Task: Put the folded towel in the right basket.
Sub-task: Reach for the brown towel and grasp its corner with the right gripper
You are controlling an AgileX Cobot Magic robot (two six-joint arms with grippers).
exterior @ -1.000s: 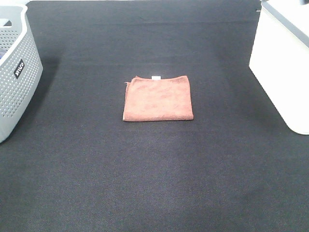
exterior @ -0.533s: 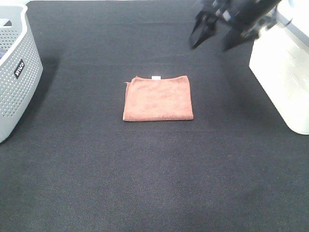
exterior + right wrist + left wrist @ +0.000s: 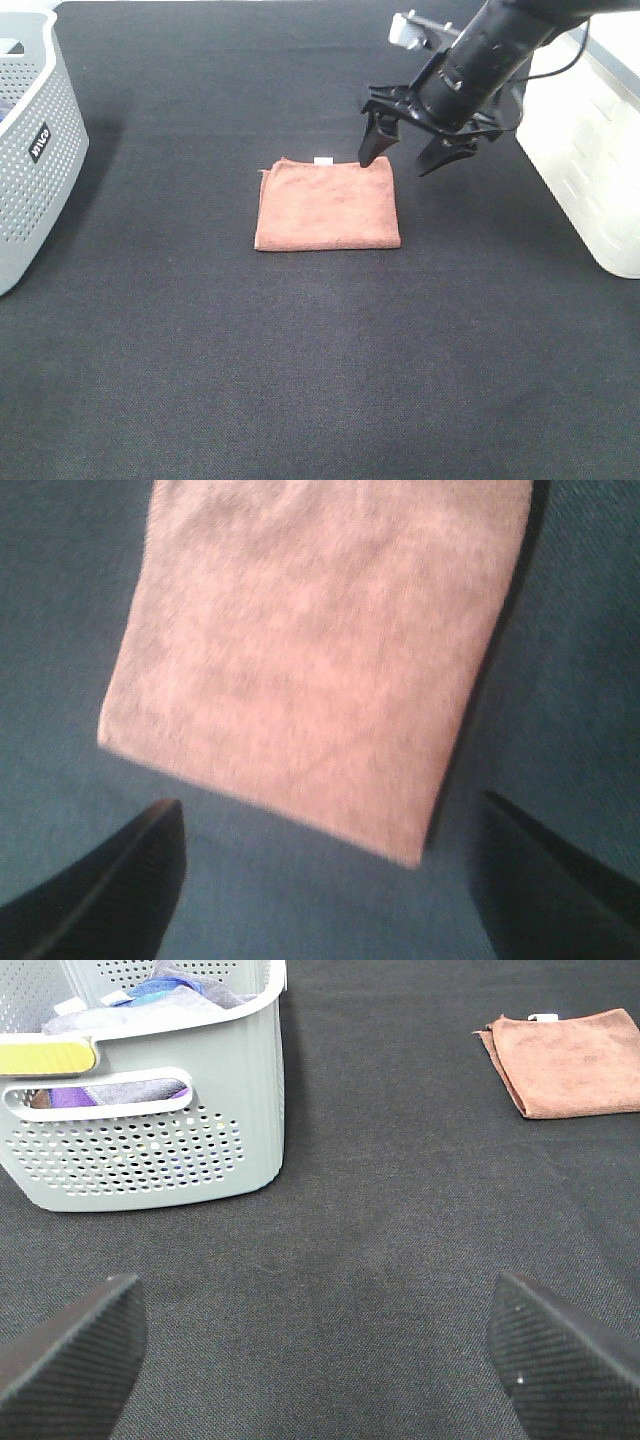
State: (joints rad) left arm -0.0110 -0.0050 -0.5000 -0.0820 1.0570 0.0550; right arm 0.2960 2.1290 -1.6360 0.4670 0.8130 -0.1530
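Two baskets: a grey perforated left basket (image 3: pixel 30 170) at the table's left edge and a white right basket (image 3: pixel 585 150) at its right edge, well apart.
Writing: a small black label (image 3: pixel 38 142) on the grey wall bears white letters, too small to read surely. A yellow patch (image 3: pixel 45 1057) on that basket's rim shows no writing.
Left basket contents: crumpled cloths (image 3: pixel 165 990) in grey, blue and purple, seen over the rim and through the handle slot in the left wrist view.
Right basket contents: cannot tell, as its inside is out of sight.
Task's thing: the folded towel (image 3: pixel 327 204), reddish-brown, lies flat on the black table (image 3: pixel 300 380) near the middle, between the baskets and touching neither.
Towel marking: a white tag (image 3: pixel 323 160) at its far edge, with nothing legible on it.
Right arm: the right gripper (image 3: pixel 398 163) has its fingers spread apart and grips nothing. One fingertip is at the towel's far right corner and the other is over bare table; neither touches the towel.
Left arm: the left gripper (image 3: pixel 315 1360) has its fingers wide apart and empty over bare table, near the grey basket and well away from the towel.
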